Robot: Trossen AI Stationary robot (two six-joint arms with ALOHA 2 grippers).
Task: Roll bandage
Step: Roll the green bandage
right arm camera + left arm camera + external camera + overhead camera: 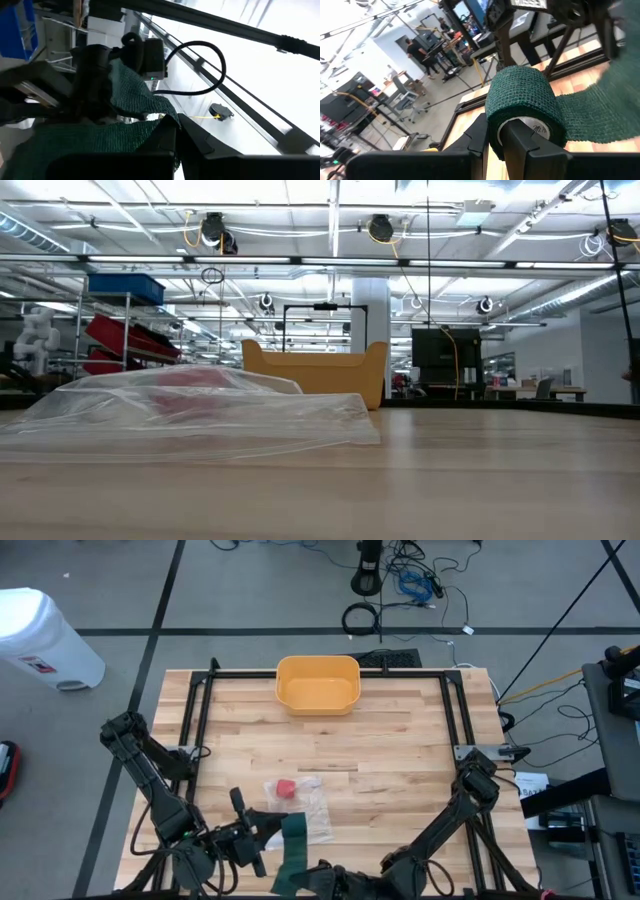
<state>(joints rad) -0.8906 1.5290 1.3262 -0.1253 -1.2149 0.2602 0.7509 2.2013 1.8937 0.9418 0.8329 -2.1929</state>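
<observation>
— What does the bandage [520,102] look like?
— Dark green, mesh-textured, a roll with its tail pulled out (near desk [400,750] edge).
— And the pincers?
— Left pincer [507,142] clamps the roll; right pincer [167,137], shut, pinches the tail.

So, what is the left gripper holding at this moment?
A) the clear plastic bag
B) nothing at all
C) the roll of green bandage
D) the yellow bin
C: in the left wrist view the left gripper is shut on the roll of green bandage, its loose strip running off toward the right gripper; the yellow bin sits apart at the table's far edge.
</observation>
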